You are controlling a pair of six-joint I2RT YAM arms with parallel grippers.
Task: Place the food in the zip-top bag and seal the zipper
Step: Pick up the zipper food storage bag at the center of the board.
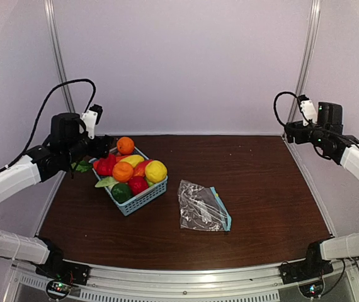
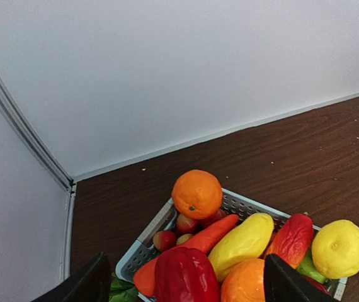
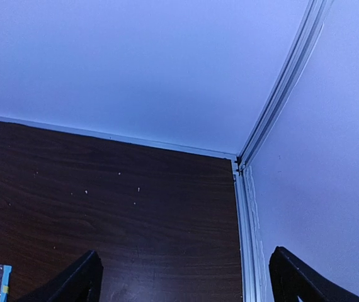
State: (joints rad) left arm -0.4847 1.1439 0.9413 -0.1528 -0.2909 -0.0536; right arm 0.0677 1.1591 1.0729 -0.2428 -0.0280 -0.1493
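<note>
On dark wood table (image 1: pixel 267 189), white walls (image 1: pixel 186 63): food (image 1: pixel 131 173) in basket (image 1: pixel 143 200), zip-top bag (image 1: pixel 198 207); left claw (image 2: pixel 186 280), right claw (image 3: pixel 186 277) apart.

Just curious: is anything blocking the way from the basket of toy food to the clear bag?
Nothing visible does: only bare table lies between the food in the basket and the bag.
</note>
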